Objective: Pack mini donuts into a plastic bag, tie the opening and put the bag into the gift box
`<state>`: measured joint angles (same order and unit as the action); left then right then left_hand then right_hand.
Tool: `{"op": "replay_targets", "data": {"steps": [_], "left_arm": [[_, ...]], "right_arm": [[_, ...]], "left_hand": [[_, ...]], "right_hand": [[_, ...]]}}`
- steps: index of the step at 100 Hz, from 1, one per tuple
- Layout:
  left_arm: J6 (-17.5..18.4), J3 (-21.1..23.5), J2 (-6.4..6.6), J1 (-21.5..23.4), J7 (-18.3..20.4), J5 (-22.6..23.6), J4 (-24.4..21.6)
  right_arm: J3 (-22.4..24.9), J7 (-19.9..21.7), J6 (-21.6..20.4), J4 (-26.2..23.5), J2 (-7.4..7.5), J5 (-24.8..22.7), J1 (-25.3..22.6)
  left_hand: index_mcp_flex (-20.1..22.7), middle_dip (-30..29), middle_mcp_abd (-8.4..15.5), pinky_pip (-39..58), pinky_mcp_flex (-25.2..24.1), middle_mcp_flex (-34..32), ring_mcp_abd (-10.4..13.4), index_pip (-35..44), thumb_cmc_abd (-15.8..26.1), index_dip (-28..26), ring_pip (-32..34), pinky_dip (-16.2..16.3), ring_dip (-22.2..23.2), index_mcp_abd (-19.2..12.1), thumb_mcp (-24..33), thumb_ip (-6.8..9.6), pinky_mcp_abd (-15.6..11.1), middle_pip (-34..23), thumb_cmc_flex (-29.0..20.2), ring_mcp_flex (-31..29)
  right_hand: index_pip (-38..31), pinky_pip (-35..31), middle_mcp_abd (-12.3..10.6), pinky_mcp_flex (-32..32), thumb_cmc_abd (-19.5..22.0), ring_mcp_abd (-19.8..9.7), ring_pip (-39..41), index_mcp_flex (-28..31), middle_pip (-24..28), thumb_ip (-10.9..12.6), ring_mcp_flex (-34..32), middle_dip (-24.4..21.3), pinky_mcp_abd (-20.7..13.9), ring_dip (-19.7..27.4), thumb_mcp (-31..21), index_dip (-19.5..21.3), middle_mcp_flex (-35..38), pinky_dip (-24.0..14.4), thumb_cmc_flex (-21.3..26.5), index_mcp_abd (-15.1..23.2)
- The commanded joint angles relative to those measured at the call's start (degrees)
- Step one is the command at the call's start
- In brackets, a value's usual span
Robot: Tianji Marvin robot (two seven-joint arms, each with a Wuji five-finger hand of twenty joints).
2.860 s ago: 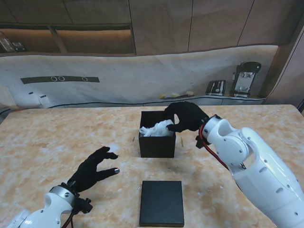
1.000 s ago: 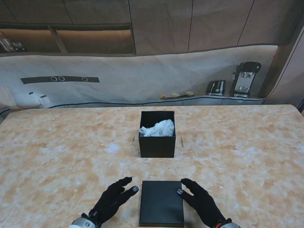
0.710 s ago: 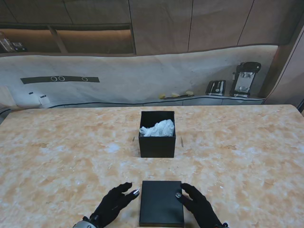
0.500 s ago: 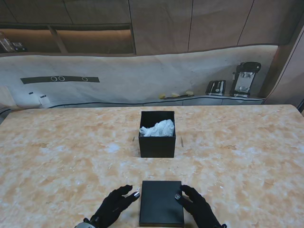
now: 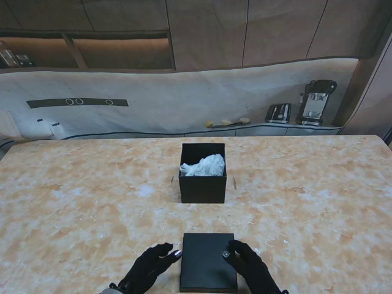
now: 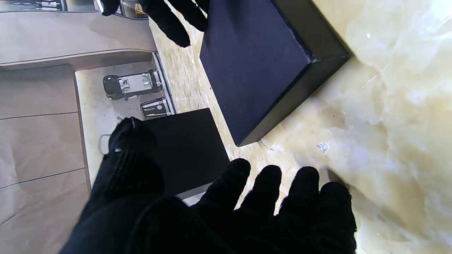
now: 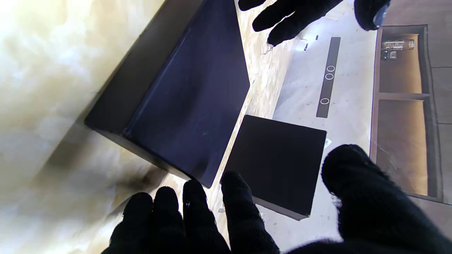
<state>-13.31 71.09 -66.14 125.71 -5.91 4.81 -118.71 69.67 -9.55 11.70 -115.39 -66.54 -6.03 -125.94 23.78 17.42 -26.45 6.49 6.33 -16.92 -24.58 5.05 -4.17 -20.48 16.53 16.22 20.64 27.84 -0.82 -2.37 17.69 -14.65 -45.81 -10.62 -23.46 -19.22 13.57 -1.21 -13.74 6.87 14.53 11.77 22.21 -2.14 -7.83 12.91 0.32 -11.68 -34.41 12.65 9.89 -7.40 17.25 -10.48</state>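
The black gift box (image 5: 203, 173) stands open at the table's middle with the white plastic bag (image 5: 204, 165) bunched inside it. Nearer to me lies the flat black lid (image 5: 208, 261), seen close up as lid (image 6: 257, 63) and lid (image 7: 190, 95) in the wrist views. My left hand (image 5: 148, 269) rests open at the lid's left edge, fingers spread. My right hand (image 5: 251, 267) is open at the lid's right edge, its thumb tip over the lid's top near that edge. The box (image 6: 187, 148) and box (image 7: 279, 162) show beyond the lid. No donuts are visible.
The marble table (image 5: 73, 202) stretches wide on both sides. A white counter runs behind it, with a toaster (image 5: 278, 113) and a coffee machine (image 5: 317, 101) at the back right.
The right hand left the bag in the box and came down beside the lid. Over the last second both hands slid slightly toward me and inward against the lid's edges.
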Motion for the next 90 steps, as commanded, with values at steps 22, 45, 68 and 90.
{"op": "replay_targets", "data": {"steps": [22,45,68,90], "left_arm": [[-2.13,-0.84,-0.25,-0.14,1.57,-1.39,-0.4],[-3.35,-1.68,-0.72,-0.55,0.41,-3.08,-0.05],[-2.68,-3.46,-1.42,-2.44,-1.54,-5.64,1.67],[-3.64,-4.44,-1.84,-3.76,-2.05,-7.85,2.7]], "right_arm": [[-0.77,0.77,1.17,0.33,-0.61,0.12,-0.45],[-1.34,0.65,1.65,0.61,-0.71,0.78,-0.12],[-1.53,0.62,1.97,0.66,-0.72,0.68,0.05],[-1.74,0.81,2.72,0.69,-0.72,0.85,0.22]], "left_hand": [[1.84,0.82,-0.67,24.41,-8.83,-2.07,-2.26,-0.25,0.94,-2.09,1.46,2.53,1.47,1.25,-0.68,0.84,2.02,-1.06,-0.65,-1.47],[0.91,0.64,-0.26,25.14,-10.02,-0.78,-1.67,-0.62,1.42,-1.98,1.03,1.78,1.2,0.92,-0.55,0.89,1.31,-0.66,-1.06,-0.34],[0.21,0.51,0.29,23.96,-10.36,0.22,-0.99,-0.76,2.16,-1.9,0.54,0.5,0.78,0.58,-0.47,0.92,0.12,-0.73,-1.67,0.35],[0.27,0.54,0.3,24.22,-10.12,0.02,-1.0,-0.7,2.19,-1.9,0.74,0.27,0.83,0.42,-0.46,0.9,0.12,-1.08,-2.35,0.1]], "right_hand": [[-1.35,0.93,-1.22,-1.08,0.4,0.05,0.4,-1.73,0.05,-2.31,0.76,-0.59,1.78,0.15,-0.62,-0.7,-0.22,-2.19,-0.75,1.39],[-1.85,1.33,-1.39,-1.1,0.12,-0.29,0.48,-1.61,-0.31,-2.31,0.97,-0.75,1.58,0.09,-1.0,-0.96,-0.23,-3.03,-0.76,1.52],[-2.29,1.55,-1.42,-1.24,-0.11,-0.36,0.63,-1.42,-0.4,-2.34,1.07,-0.78,1.66,0.02,-1.38,-1.21,-0.17,-3.89,-0.79,1.74],[-2.56,1.74,-1.5,-1.29,-0.38,-0.39,0.63,-1.19,-0.53,-2.35,1.13,-0.83,1.59,0.03,-1.67,-1.44,-0.17,-4.62,-0.85,1.9]]}}
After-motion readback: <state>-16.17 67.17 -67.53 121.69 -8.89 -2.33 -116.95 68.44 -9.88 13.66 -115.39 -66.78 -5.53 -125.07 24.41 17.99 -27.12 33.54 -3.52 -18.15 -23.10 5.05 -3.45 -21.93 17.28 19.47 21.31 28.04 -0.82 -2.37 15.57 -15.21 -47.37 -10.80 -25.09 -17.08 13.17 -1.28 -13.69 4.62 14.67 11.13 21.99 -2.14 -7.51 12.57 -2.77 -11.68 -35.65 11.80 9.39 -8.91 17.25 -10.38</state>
